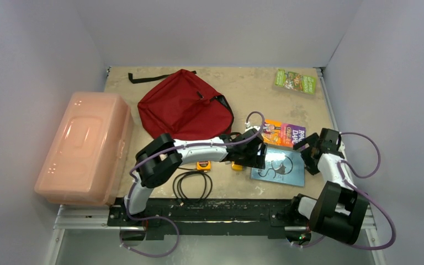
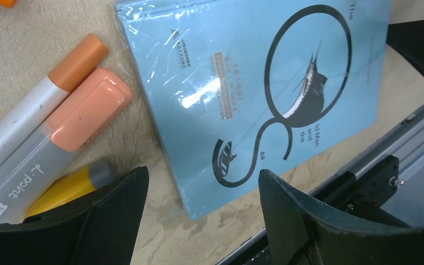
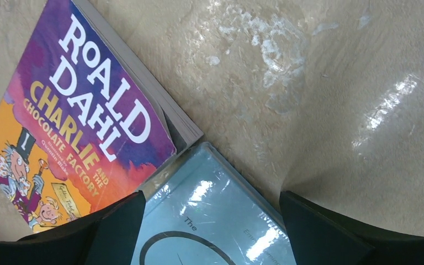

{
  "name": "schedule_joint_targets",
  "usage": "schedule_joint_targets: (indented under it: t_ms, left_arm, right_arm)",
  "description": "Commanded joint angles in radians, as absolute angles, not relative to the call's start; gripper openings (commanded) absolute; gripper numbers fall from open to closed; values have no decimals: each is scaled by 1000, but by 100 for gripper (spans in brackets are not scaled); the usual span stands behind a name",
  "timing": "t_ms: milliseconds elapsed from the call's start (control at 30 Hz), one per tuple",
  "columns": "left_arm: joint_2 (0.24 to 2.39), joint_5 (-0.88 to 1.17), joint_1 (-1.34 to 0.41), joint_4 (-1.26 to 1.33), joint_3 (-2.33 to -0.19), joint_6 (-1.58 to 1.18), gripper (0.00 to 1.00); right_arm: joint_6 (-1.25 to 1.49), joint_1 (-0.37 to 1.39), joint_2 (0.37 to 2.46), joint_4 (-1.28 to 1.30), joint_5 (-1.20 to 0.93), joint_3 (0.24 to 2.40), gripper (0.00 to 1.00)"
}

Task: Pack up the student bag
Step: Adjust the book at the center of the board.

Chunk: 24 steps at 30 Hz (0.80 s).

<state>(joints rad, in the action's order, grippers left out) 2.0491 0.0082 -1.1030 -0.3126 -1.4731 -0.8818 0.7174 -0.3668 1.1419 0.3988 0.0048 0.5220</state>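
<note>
Near the front edge of the table (image 1: 237, 88), your left gripper (image 2: 201, 185) hangs low over one corner of a pale blue, shrink-wrapped book (image 2: 254, 94). Its jaws are apart, with nothing between them. Three markers lie just beside that book: an orange-capped marker (image 2: 77, 58), a peach-capped marker (image 2: 88, 110) and a yellow marker (image 2: 66, 187).

Your right gripper (image 3: 212, 201) is spread wide and empty over the book's opposite corner, which meets a Roald Dahl paperback (image 3: 83, 121). Whether they overlap is unclear.

The student bag (image 1: 185, 107) lies flat toward the table's far left, well apart from your right gripper. Whether it is unzipped cannot be told.

With one arm at each end of the blue book, the placement suggests it is the item you are about to pick, probably because a thin, flat cover is hard to pinch from above.
</note>
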Motion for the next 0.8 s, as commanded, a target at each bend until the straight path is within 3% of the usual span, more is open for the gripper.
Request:
schedule_joint_targets:
  t_ms: [0,267,767]
  left_arm:
    - [2073,-22,-1100,-299,-1501,-896,72]
    - [2116,-12,-1099,-278,-1534,-873,71]
    - [1991,193,-1087,-176,-1553,-781,57]
  right_arm:
    - [733,-369,1189,347,-25,513,97]
    - [729,-369,1222,310,-59,494,96]
    - [697,-369,1233,314,-139,461,94]
